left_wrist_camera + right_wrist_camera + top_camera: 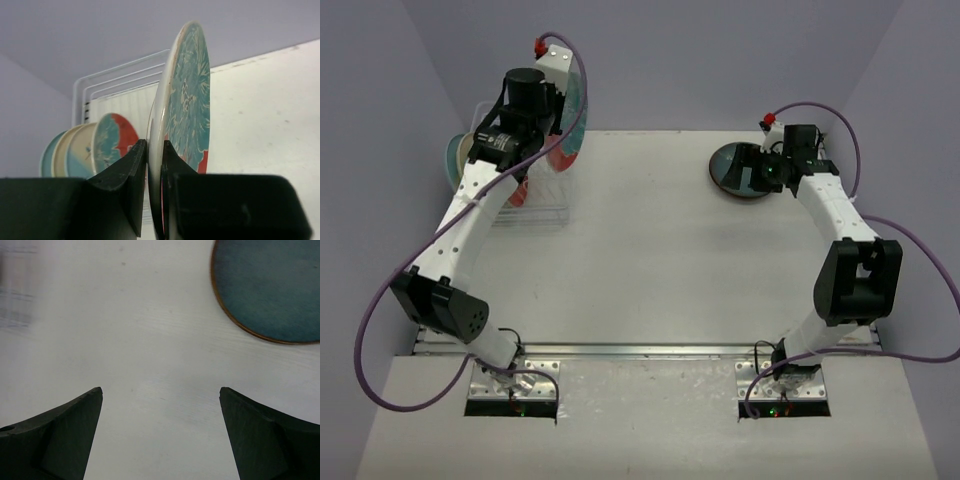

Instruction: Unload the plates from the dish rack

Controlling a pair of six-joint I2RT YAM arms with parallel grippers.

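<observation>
A red, teal and white plate stands on edge above the white wire dish rack, and my left gripper is shut on its rim. From above, that plate hangs at the rack's far right side beside the left gripper. More plates stay upright in the rack, among them a red-and-teal one and a cream one with a pale blue segment. A dark teal-blue plate lies flat on the table at the right. My right gripper hovers open beside it, holding nothing.
The rack's back wires rise behind the held plate. Purple walls close in the table on the left, back and right. The right arm's cable loops above the flat plate.
</observation>
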